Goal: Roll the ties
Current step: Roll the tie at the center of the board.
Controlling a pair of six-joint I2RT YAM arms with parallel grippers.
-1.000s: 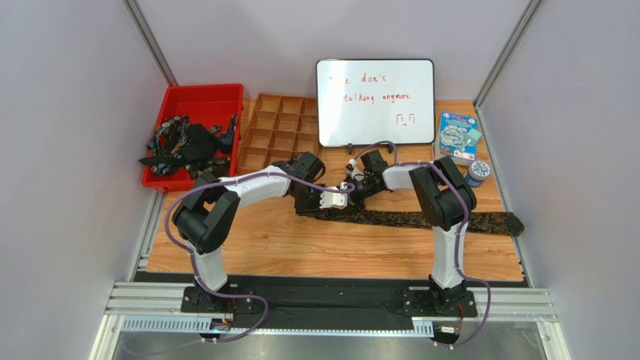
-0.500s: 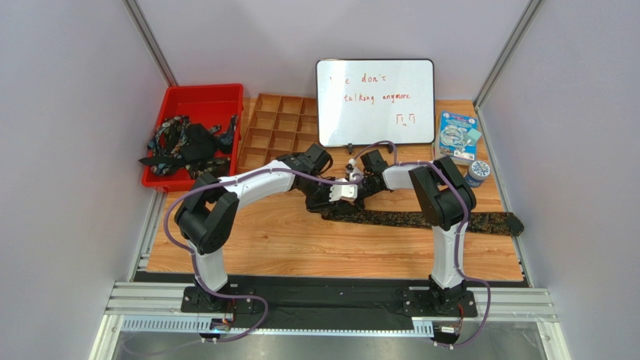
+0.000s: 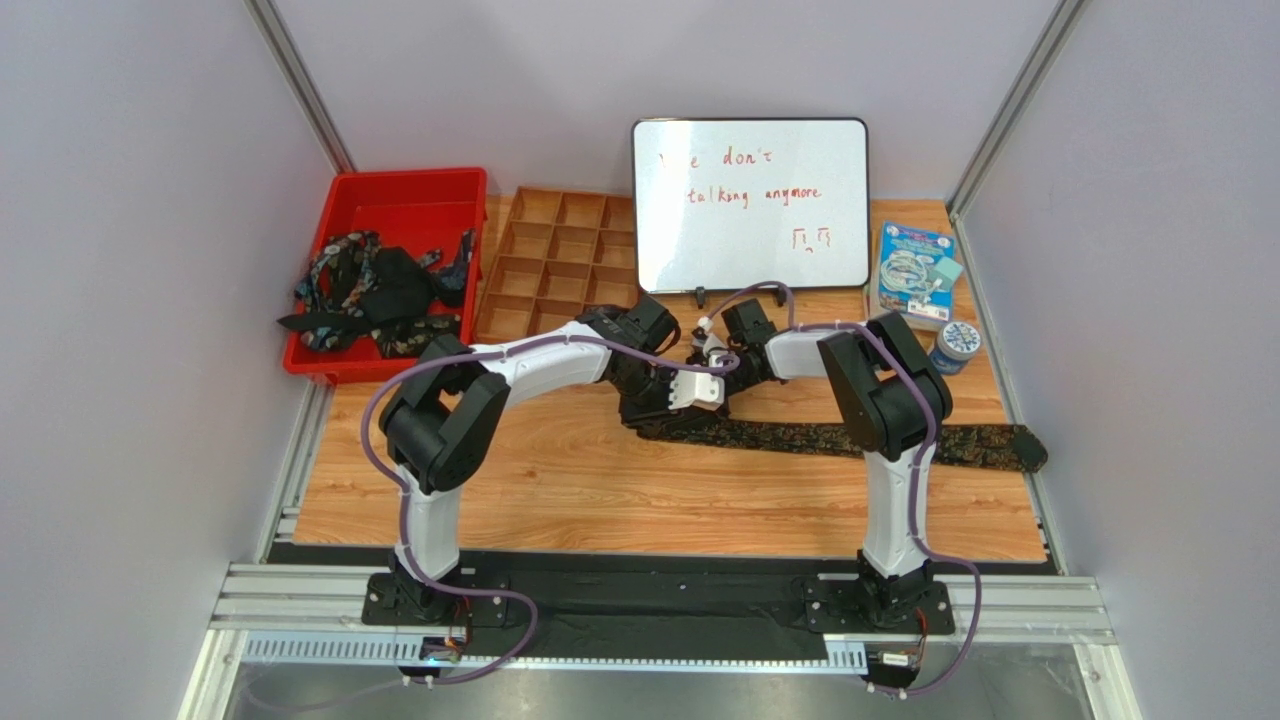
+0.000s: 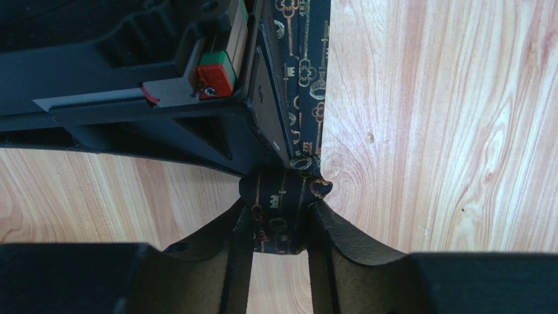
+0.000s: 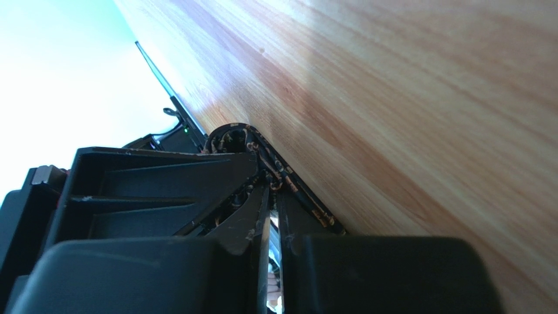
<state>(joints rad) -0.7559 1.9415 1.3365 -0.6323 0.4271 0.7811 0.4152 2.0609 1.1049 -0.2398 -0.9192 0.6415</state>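
At centre frame of the overhead view, my two arms meet over a dark tie [image 3: 857, 438] patterned with small gold keys, which lies flat across the wooden table [image 3: 601, 503] and runs from the middle out to the right edge. My left gripper [image 4: 280, 226] stands partly open and has hold of the tie's folded end [image 4: 283, 199]; in the left wrist view the fabric sits low in the centre, pressed between the two fingers, one on either side. My right gripper [image 5: 270, 191] comes in from the upper left of that same view and lies along the tie just above the fold. Its jaws are all but closed, and in the right wrist view the fabric curls into a small loop just past the tips, a layer of it pinched between them. At upper left of the overhead view, the other ties [image 3: 368, 282] lie tangled in a red bin [image 3: 451, 183], beside a wooden divider tray [image 3: 553, 263]. A whiteboard [image 3: 751, 203] stands behind.
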